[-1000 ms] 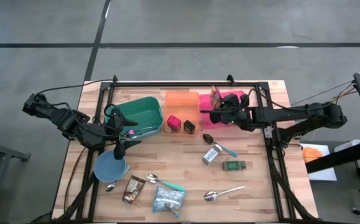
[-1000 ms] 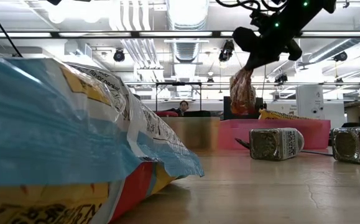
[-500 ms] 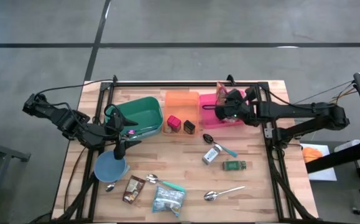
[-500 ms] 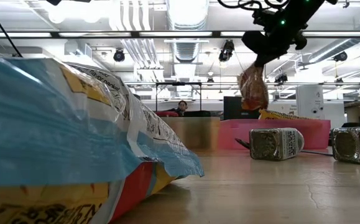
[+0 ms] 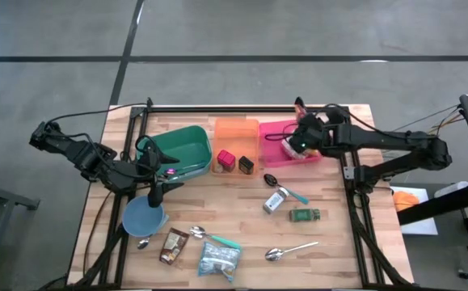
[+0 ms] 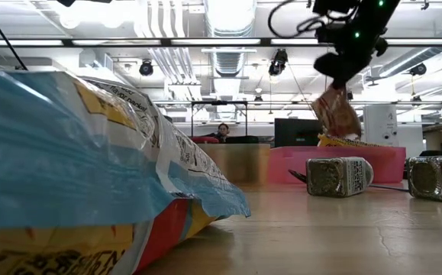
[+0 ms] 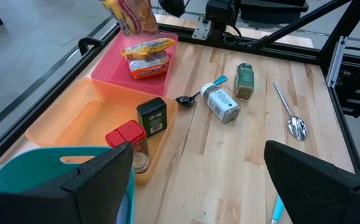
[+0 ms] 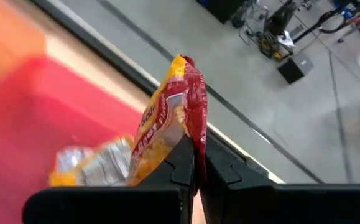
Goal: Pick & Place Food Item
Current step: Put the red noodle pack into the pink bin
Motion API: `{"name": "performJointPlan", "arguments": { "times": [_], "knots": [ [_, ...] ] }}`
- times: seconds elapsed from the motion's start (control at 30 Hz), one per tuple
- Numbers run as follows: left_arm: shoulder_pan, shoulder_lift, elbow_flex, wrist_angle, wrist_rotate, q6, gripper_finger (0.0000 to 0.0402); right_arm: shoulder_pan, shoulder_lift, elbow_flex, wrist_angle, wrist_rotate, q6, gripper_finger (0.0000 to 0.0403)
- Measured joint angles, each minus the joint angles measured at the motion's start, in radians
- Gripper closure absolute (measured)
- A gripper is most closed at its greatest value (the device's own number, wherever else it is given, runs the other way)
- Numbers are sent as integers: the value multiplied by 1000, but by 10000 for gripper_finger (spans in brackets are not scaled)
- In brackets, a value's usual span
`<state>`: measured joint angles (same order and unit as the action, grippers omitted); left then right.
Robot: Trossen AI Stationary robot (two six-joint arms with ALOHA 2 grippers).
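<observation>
Now hanging over the pink bin (image 5: 276, 132) at upper right of the high view, having swung rightward: right gripper (image 5: 301, 139), fingers pinching the snack packet (image 6: 337, 113). Probably nearing release. Waiting at middle left, fingers spread: left gripper (image 5: 154, 171).

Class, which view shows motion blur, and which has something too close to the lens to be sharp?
Right wrist view: the pink tray is streaked with motion blur, while the snack packet pinched in the shut right gripper stays crisp. Low view: the big chip bag looms soft and oversized.
</observation>
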<state>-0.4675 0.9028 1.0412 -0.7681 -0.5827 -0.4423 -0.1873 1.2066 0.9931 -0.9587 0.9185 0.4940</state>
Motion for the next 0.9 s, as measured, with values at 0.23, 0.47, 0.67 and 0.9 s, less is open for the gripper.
{"name": "performJointPlan", "arguments": {
  "times": [0.23,0.47,0.67,0.9],
  "knots": [
    [0,0,0,0,0,-1,38,-13,120,-1,-10,5,-115,395],
    [0,0,0,0,0,-1,38,-31,296,-2,-34,-2,-171,395],
    [0,0,0,-9,0,-1,38,-71,386,-3,-79,-82,-96,395],
    [0,0,0,-10,0,-1,38,-72,363,-3,-27,-113,-100,395]
  ]
}}
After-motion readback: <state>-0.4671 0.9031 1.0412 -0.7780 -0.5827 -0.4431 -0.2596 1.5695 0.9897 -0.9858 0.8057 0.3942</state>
